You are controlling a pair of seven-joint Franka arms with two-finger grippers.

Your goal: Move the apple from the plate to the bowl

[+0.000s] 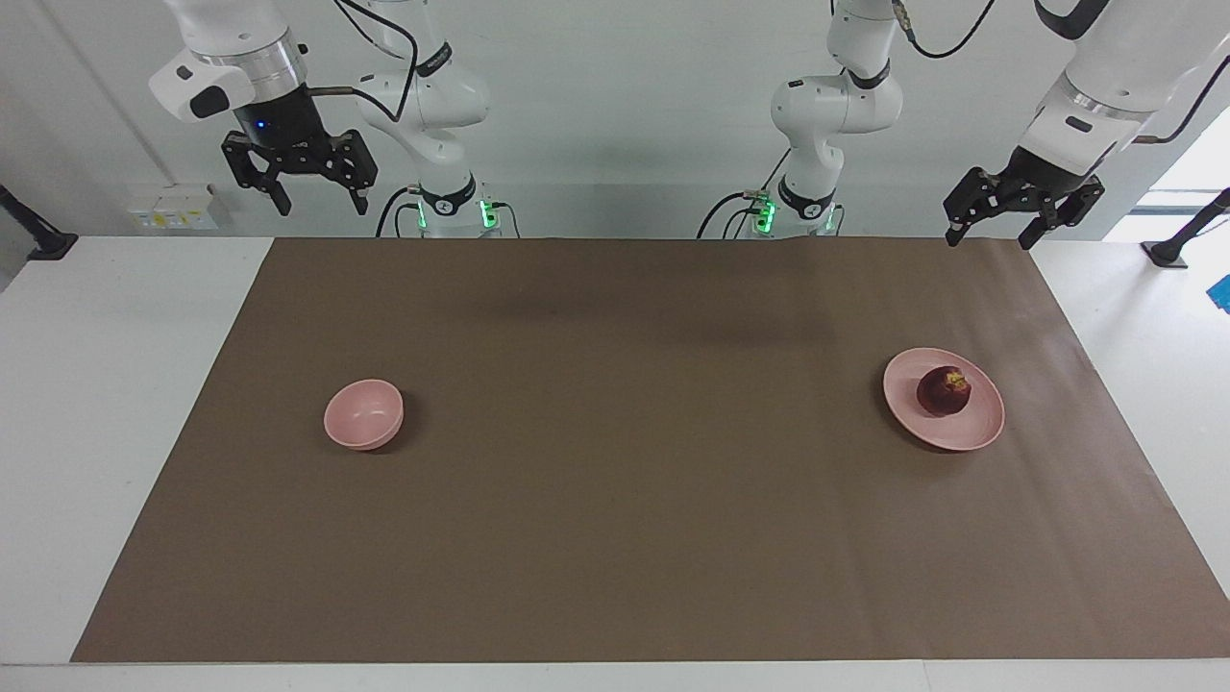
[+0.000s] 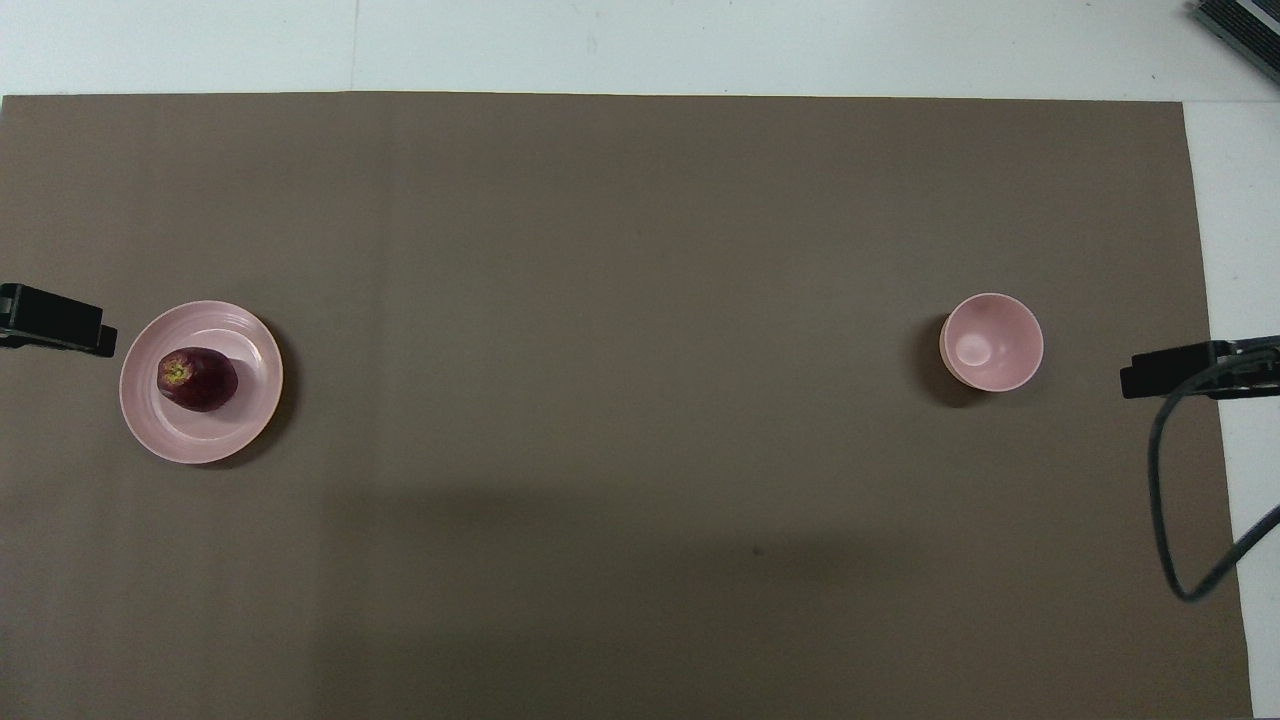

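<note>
both hands up and spread, nothing held. apple on plate sits at the left arm's end, under left hand; bowl is at the right hand's end, so left is nearer.

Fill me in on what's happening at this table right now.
Nothing is being handled yet. The apple sits on the plate toward the left arm's end of the table, and the bowl stands empty toward the right arm's end. Both arms wait raised near their bases: the left tool and the right tool hang open over the edge of the brown mat, holding nothing.
</note>
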